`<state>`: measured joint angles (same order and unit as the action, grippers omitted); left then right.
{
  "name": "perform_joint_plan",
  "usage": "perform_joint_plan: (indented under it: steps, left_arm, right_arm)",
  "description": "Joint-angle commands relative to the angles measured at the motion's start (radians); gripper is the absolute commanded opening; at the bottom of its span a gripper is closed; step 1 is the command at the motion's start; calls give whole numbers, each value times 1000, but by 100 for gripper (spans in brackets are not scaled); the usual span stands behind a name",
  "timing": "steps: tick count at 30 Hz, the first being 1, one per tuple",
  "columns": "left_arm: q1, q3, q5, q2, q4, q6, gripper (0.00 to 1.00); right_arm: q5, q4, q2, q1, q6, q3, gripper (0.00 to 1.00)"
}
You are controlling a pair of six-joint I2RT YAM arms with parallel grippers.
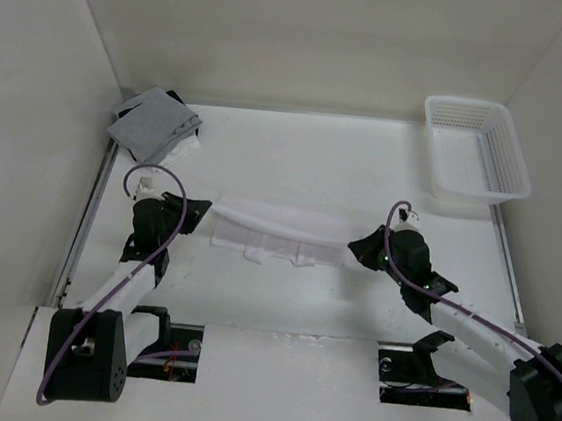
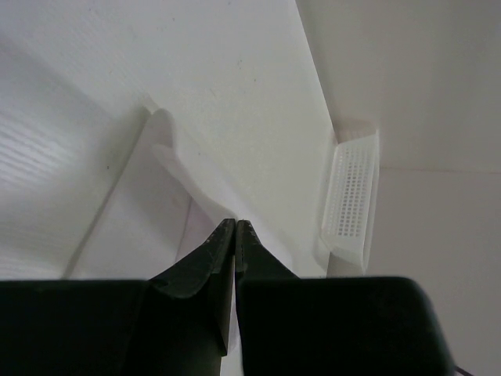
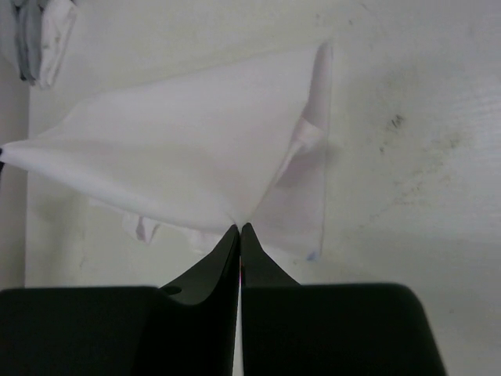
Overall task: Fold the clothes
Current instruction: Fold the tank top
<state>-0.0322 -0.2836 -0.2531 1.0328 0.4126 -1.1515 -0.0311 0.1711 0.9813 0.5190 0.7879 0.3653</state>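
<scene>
Garment (image 1: 279, 232) is stretched between the two hands, mid-surface (image 1: 316, 164), with its long axis running left to right.

Left hand (image 1: 203, 212): pressed together, pinching the garment's left end. The wrist view shows the tips (image 2: 236, 223) meeting on cloth (image 2: 188, 176).

Right hand (image 1: 355, 249): pressed together, pinching the right end. In its wrist view the cloth (image 3: 196, 149) fans out from the tips (image 3: 239, 227).

Each hand holds one end, so neither is nearer. The held edge is taut and the near part lies flat on the surface.

Judgement: the fold will go across this axis, so both hands must travel together and keep the edge level.
</scene>
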Motion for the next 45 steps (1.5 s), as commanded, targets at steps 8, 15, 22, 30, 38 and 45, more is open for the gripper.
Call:
perform_joint_plan:
  steps: [8,15,22,30,38,45]
  left_arm:
    - [-74,149,-38,-224,-172,91,1]
    - [-151,179,-101,-243,-215,145,21]
    - [-55,71,-28,-241,-209,170,19]
    - [421,-69,284,-117,-137,216,19]
    - [521,-86,287,-31,8,194,23]
    - [577,-86,293,4,48,193,25]
  right_arm:
    - [-70,-81,-29,94,128,-112,4]
    - [-99,-128,-45,158,178,-123,28]
    - [-89,-99,-24,99,119,-63,51]
    - [-29,73,216,46,168,-17,49]
    - [33,342,448,22,283,-29,21]
    - [-84,290,250,12,272,-83,0]
